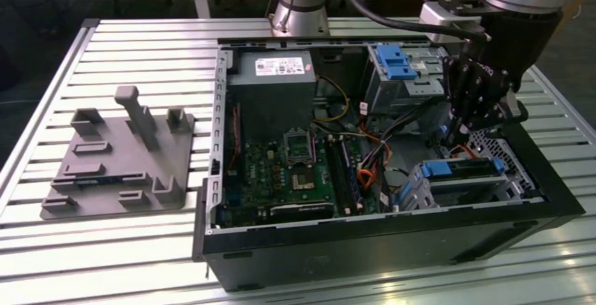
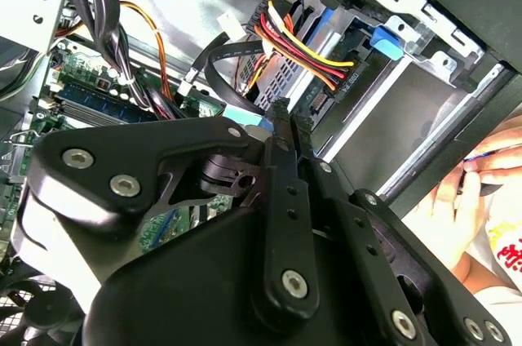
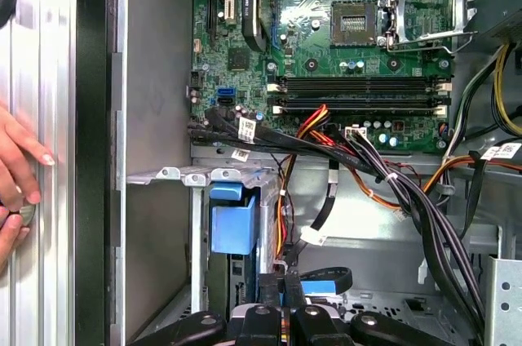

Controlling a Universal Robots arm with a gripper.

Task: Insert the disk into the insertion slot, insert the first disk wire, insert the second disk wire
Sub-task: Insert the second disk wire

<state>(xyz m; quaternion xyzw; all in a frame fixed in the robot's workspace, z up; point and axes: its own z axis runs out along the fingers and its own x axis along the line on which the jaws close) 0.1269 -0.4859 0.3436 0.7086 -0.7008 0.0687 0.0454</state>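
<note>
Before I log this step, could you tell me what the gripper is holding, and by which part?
The gripper has its fingers closed together beside the disk in the insertion slot; whether they pinch a wire cannot be told.

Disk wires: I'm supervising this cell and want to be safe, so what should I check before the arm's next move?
1. The disk seated in the drive cage: ok.
2. The gripper inside the case, at the cage's wire end: ok.
3. The black flat cable with blue end at the gripper tip, held or not: cannot tell.
4. The red-yellow-black power wires plugged into the disk: cannot tell.
5. A person's hand rests on the table beside the case: not ok.
</note>
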